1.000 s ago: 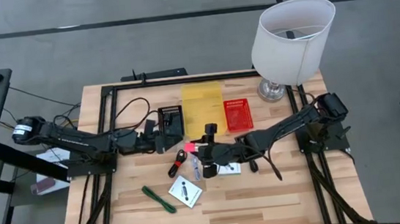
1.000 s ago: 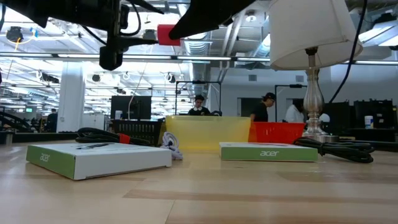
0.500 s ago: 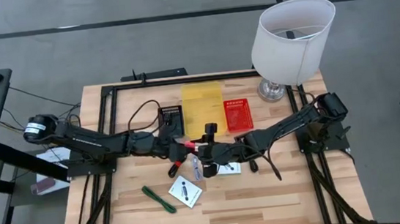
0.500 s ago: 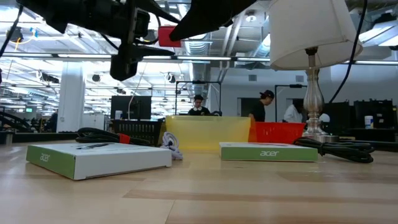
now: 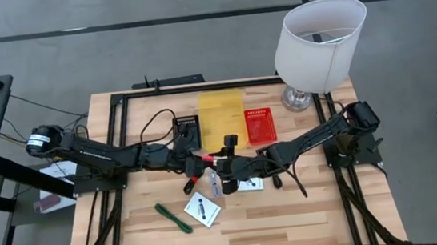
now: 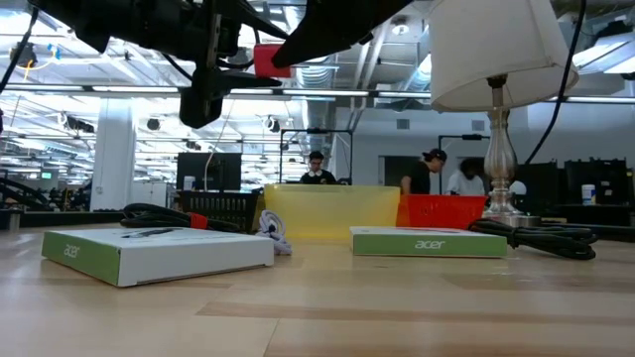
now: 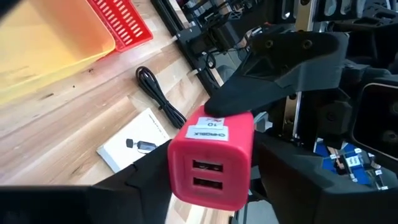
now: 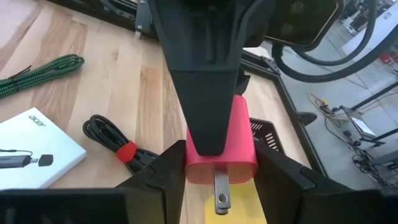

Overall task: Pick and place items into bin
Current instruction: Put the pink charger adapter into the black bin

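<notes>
A mid-air handover is seen: a red USB charger block (image 7: 211, 160) is held by the right gripper above the table centre. It is pinched between the right gripper (image 8: 217, 163) fingers, prongs end toward that gripper's palm, while the left gripper (image 7: 208, 186) fingers straddle its port end at a fairly wide gap; whether the left pads are actually touching cannot be told. Risk: if the right grip is released before the left is firm, the block would drop onto the white card (image 5: 202, 210) and coiled cords below. Risk two: both clamping while either arm is moved, so the block gets twisted or levered out. The yellow bin (image 5: 221, 119) sits just beyond the paired grippers, the red basket (image 5: 260, 125) beside it. From above the block is mostly masked by the arms; the contact faces are hidden.
</notes>
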Motion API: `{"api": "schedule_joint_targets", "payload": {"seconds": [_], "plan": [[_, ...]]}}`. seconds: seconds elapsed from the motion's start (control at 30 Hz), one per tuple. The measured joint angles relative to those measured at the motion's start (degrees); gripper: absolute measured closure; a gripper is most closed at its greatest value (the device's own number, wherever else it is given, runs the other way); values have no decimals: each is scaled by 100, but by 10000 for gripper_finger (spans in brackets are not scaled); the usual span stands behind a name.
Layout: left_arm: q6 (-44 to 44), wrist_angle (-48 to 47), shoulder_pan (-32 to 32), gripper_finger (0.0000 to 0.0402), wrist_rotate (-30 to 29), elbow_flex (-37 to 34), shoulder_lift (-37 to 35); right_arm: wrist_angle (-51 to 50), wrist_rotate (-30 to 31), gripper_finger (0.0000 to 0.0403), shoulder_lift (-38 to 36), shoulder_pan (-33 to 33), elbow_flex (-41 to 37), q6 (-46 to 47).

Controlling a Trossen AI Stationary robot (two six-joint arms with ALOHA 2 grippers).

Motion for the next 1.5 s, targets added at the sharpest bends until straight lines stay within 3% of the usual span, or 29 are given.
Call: {"api": "schedule_joint_targets", "payload": {"seconds": [0.17, 0.37, 0.57, 0.9, 1.03, 1.5], "plan": [[102, 4, 100, 262, 367, -3, -2, -26, 12, 254, 0, 2, 0, -2], [179, 8, 157, 263, 492, -7, -4, -26, 22, 250, 0, 4, 0, -7], [318, 30, 160, 260, 560, -7, -4, -21, 42, 198, 0, 56, 0, -107], [472, -21, 289, 261, 609, -7, -4, -717, 1742, 173, 0, 471, 0, -291], [712, -172, 550, 261, 679, -7, -4, -1211, 2162, 177, 0, 549, 0, 105], [1901, -1553, 1993, 261, 914, -7, -128, -3186, 2117, 178, -140, 553, 0, 2148]]}}
